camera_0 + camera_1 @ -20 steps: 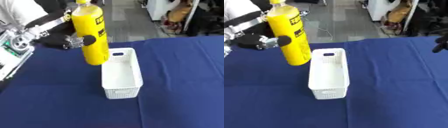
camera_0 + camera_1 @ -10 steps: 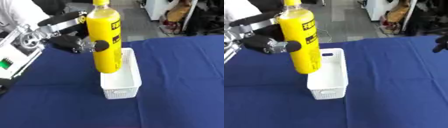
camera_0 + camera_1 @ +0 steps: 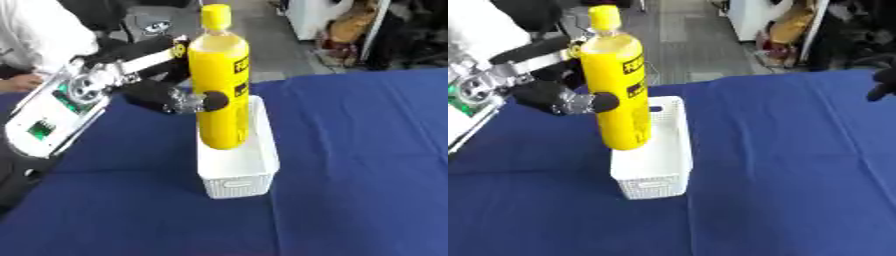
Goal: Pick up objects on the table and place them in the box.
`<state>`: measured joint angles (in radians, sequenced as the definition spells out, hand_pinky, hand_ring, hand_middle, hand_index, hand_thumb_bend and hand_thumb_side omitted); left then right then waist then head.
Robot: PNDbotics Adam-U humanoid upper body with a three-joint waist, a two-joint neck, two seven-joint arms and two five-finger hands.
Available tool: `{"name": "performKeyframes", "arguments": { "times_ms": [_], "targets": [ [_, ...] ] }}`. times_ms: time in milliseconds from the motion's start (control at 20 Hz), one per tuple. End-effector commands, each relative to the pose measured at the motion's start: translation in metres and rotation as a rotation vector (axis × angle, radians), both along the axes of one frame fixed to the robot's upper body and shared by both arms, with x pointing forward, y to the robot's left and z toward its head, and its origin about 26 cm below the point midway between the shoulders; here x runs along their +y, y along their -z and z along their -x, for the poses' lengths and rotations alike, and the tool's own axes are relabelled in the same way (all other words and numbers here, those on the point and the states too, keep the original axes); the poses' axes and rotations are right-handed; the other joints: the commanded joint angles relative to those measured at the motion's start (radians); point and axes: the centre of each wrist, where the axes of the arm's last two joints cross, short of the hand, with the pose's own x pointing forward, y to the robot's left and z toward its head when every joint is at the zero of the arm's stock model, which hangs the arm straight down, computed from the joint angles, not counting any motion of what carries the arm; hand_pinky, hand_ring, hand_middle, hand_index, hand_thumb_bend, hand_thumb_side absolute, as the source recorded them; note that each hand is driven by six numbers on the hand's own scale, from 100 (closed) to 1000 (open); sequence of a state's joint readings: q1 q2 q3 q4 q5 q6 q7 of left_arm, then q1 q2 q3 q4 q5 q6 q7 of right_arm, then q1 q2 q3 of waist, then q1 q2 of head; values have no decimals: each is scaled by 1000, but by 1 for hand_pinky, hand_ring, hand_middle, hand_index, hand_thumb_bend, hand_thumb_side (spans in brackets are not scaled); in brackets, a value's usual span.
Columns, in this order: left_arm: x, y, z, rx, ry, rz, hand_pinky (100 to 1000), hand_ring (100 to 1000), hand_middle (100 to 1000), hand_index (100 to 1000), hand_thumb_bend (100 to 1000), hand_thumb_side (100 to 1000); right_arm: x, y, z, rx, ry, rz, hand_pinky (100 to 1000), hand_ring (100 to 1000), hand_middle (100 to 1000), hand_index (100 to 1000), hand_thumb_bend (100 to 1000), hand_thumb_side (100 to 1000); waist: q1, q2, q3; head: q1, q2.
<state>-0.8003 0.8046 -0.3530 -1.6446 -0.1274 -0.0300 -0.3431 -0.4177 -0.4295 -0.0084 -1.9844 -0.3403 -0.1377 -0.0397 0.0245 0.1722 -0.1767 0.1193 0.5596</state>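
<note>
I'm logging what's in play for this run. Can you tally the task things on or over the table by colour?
Yellow: 1, the bottle, held upright by the left hand over the box.
White: 1, the box, a slotted basket on the blue table.
Total: 2

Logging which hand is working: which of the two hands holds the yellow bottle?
The left hand, curled round the upright yellow bottle above the white box. The right hand shows at the right edge, holding nothing.
</note>
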Motion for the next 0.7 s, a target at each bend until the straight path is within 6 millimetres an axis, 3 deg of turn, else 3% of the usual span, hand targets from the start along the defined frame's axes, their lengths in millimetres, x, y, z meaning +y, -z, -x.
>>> {"name": "performKeyframes", "arguments": {
  "times_ms": [50, 700],
  "targets": [
    [1, -9, -3, -63, -8, -27, 100, 100, 100, 243, 222, 758, 3, -9, 2, -34, -15, 4, 451, 557, 553, 882, 103, 911, 1, -13, -4, 7, -5],
    [14, 10, -26, -97, -57, -149, 100, 100, 100, 327, 213, 781, 7, -13, 1, -51, -37, -8, 451, 556, 554, 880, 100, 912, 8, -7, -23, 12, -4]
  ]
}}
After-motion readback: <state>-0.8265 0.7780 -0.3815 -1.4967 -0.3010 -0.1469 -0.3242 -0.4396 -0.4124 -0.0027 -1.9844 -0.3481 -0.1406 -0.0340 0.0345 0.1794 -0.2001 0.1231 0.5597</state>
